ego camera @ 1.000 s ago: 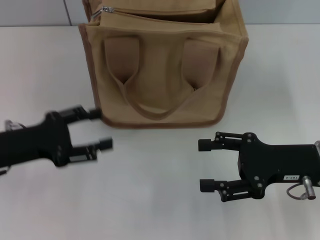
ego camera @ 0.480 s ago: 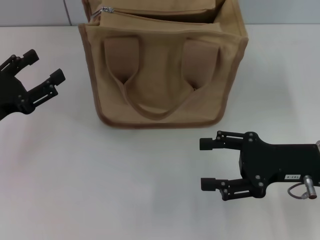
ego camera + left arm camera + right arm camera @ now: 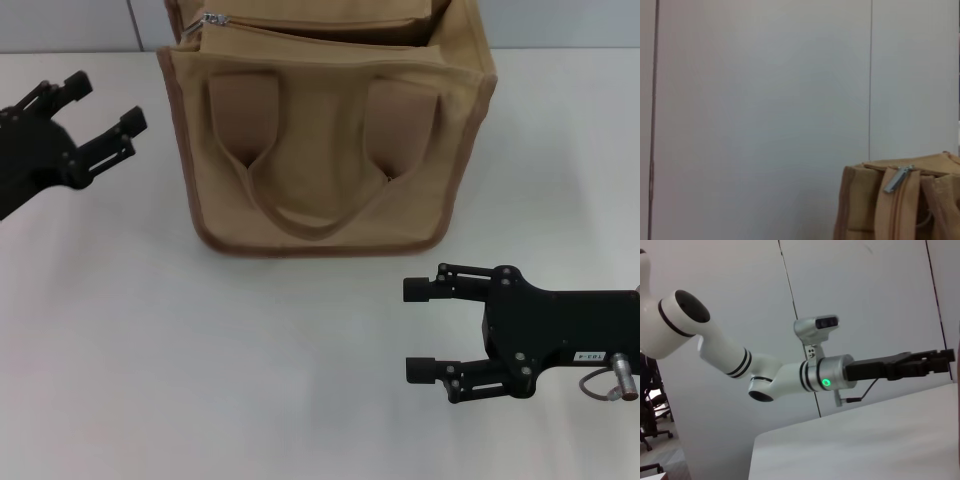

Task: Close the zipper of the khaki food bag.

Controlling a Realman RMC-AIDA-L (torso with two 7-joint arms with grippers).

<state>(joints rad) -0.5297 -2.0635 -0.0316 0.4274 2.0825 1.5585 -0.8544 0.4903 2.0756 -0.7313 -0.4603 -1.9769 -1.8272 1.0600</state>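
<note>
The khaki food bag [image 3: 330,140] stands upright at the back middle of the white table, its two tan strap patches and looping handle facing me. Its top is open; the zipper's silver pull tab [image 3: 214,19] sits at the bag's top left corner and also shows in the left wrist view [image 3: 897,180]. My left gripper [image 3: 105,105] is open and empty, raised to the left of the bag and apart from it. My right gripper [image 3: 418,329] is open and empty, low over the table in front of the bag's right side.
The white table [image 3: 250,360] spreads in front of the bag. A pale panelled wall [image 3: 765,100] stands behind it. The right wrist view shows my left arm [image 3: 790,375] reaching over the table.
My left gripper has swung from in front of the bag's lower left corner up and back to its left side, staying open. The right gripper has barely moved.
</note>
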